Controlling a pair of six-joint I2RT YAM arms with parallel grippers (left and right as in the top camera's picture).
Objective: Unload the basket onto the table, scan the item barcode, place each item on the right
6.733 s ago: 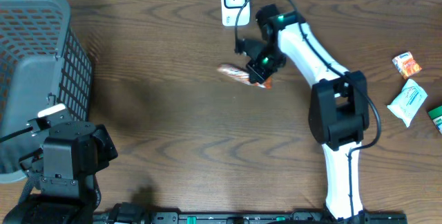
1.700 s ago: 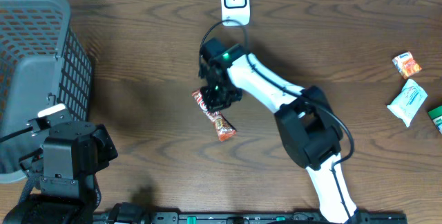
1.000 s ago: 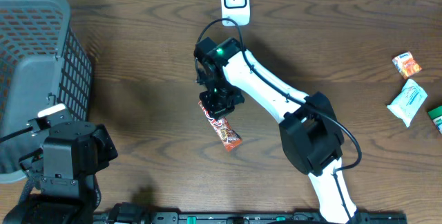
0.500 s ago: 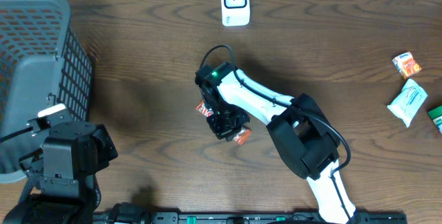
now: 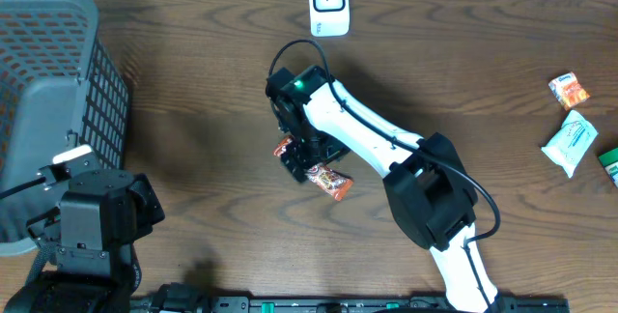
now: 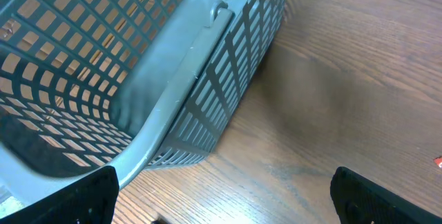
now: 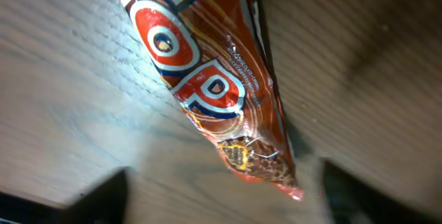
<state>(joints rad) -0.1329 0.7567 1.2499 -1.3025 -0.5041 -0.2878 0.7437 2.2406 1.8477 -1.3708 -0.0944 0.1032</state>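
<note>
Snack packet [image 7: 207,92] is glossy red-orange with white lettering.

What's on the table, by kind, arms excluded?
Packaged items: 4 (red-orange snack bar, small orange packet, white packet, green pack cut off at the right edge)
Baskets: 1 (grey basket)
Scanners: 1 (white scanner)
Total: 6

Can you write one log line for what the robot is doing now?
right claw: open, over snack bar | snack bar: lying on table | left claw: open, empty, by basket | scanner: nothing near it
</note>
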